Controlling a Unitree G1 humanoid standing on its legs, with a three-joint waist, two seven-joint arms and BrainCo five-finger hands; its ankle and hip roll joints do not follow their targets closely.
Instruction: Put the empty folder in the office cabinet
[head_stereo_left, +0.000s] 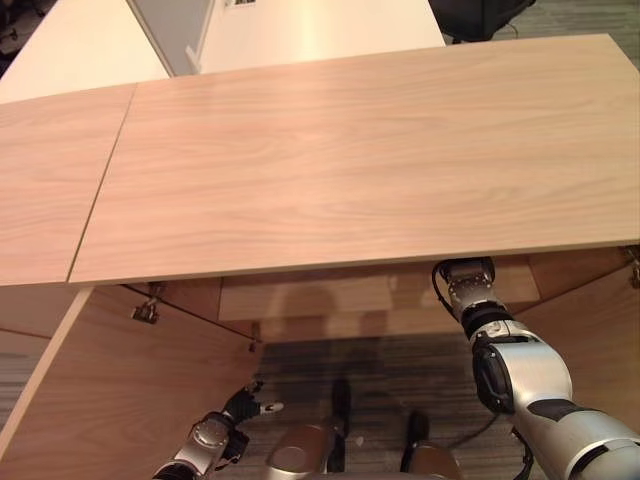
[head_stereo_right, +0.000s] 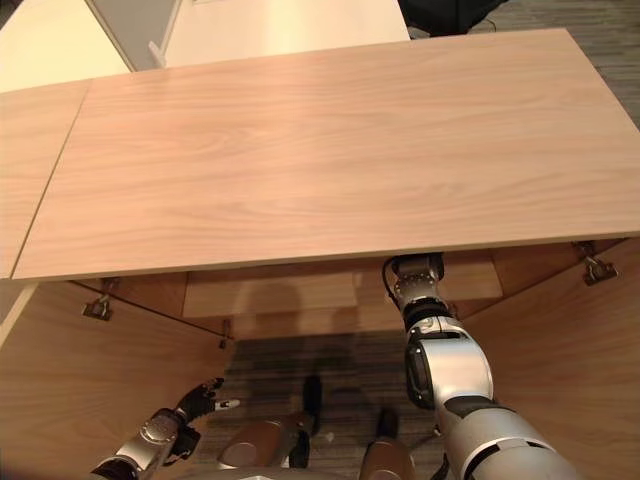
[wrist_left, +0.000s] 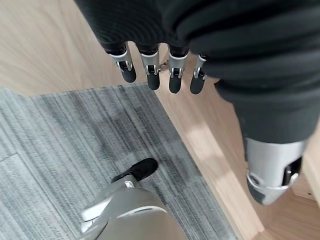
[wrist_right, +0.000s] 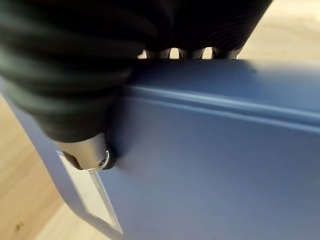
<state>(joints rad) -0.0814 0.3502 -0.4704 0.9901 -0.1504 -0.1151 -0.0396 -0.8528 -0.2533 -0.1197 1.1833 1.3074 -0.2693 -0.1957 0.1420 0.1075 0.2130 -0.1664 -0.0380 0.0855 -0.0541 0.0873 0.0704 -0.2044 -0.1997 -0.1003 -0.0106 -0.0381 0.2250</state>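
Observation:
The blue folder (wrist_right: 210, 165) shows close up in the right wrist view, with a pale label pocket on its spine. My right hand (wrist_right: 65, 75) is shut on it: the thumb (wrist_right: 87, 150) presses one face and the fingers hook over its top edge. In the eye views my right forearm (head_stereo_left: 500, 360) reaches in under the light wood top of the office cabinet (head_stereo_left: 350, 150), which hides the hand and folder. My left hand (head_stereo_left: 215, 435) hangs low beside the open left door, its fingers (wrist_left: 150, 70) straight and holding nothing.
Both cabinet doors stand open, the left door (head_stereo_left: 110, 400) and the right door (head_stereo_left: 600, 310), on either side of my arms. A wooden shelf (head_stereo_left: 320, 295) shows inside the opening. Grey striped carpet (wrist_left: 60, 150) lies below. White desks (head_stereo_left: 320, 25) stand behind the cabinet.

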